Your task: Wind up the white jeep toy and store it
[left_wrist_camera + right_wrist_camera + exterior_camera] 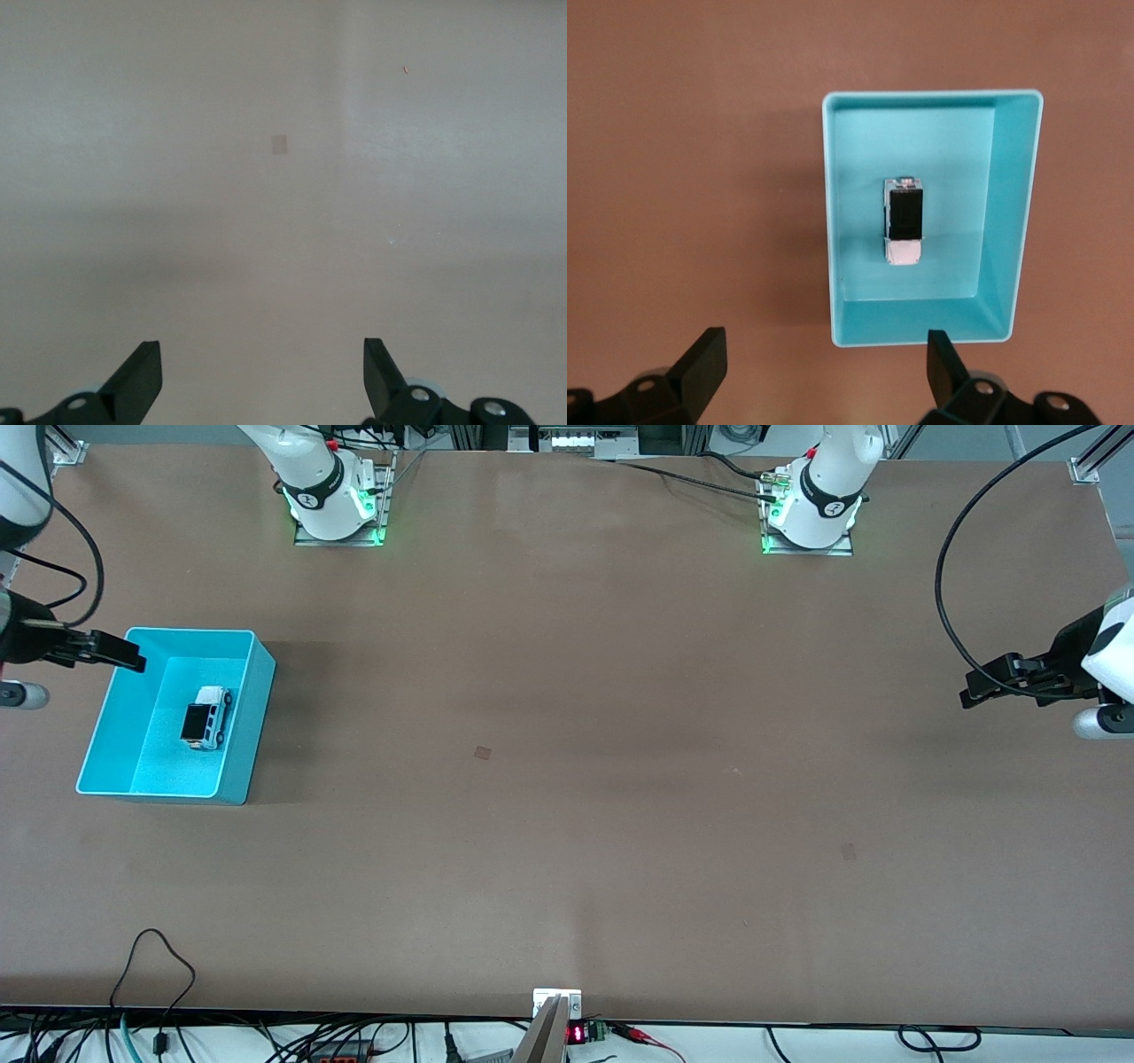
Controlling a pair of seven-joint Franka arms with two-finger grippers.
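Observation:
The white jeep toy [205,717] with its black roof lies on its wheels inside the turquoise bin [250,717], near the bin's middle. It also shows in the right wrist view [904,221], inside the bin [921,329]. My right gripper [126,655] is open and empty, up in the air over the bin's rim at the right arm's end of the table; its own view shows it [824,354] just outside that rim. My left gripper [974,691] is open and empty over bare table at the left arm's end, and its own view [261,354] shows only table.
The two arm bases [337,505] [811,514] stand along the table's edge farthest from the front camera. A black cable loop [155,957] lies on the table at the edge nearest that camera. A small dark patch [483,752] marks the tabletop.

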